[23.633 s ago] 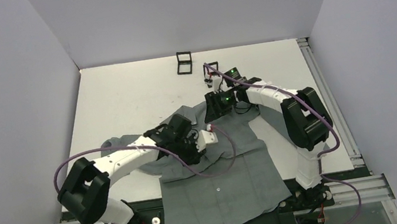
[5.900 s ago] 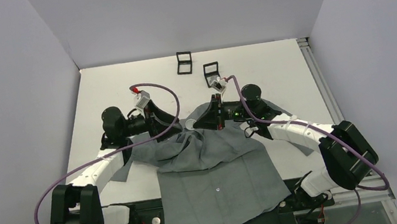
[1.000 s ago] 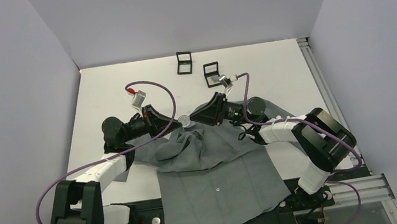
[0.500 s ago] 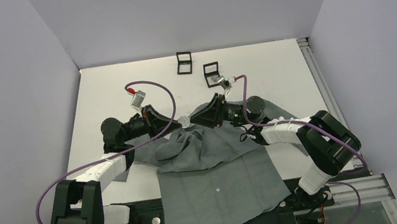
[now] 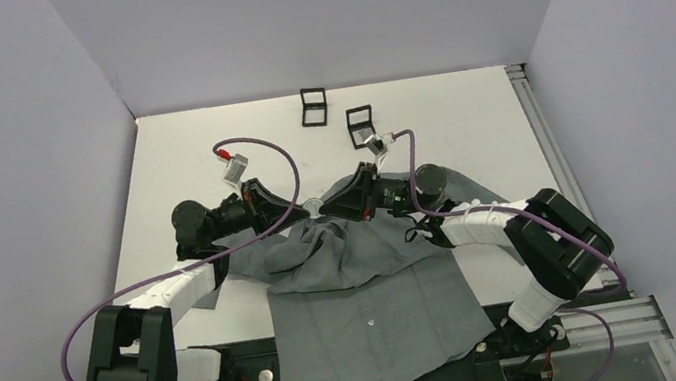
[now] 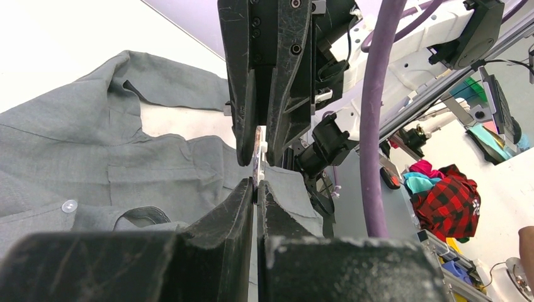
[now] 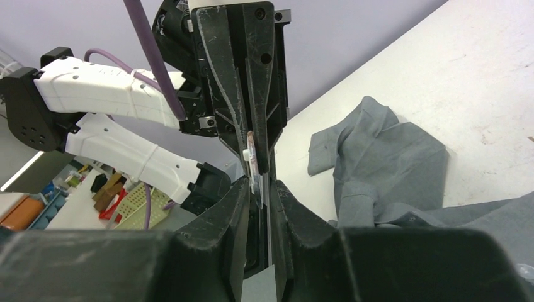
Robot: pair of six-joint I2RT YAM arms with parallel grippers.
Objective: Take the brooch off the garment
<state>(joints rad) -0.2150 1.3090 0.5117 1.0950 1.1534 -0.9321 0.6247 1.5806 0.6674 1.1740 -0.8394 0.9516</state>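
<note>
we see the brooch (image 7: 251, 156) edge-on from both wrists, flat face upward, raised over the garment (image 5: 370, 297) collar, left gripper (image 6: 256, 185) clamped tight on it, right gripper (image 7: 261, 184) closing on its opposite rim

The shirt (image 5: 369, 287) is plain grey, its buttons (image 6: 69, 206) white. The table (image 5: 207, 149) is white and the boxes (image 5: 313, 106) black. The arms (image 5: 167, 292) are white with black joints, and their cables (image 5: 262, 151) purple. The left gripper (image 6: 254, 189) and right gripper (image 7: 260, 185) are black (scuffed pale in places). The brooch (image 7: 251, 154), seen edge-on, looks reddish-brown. A cloth (image 6: 450, 198) is checked red and black.
</note>
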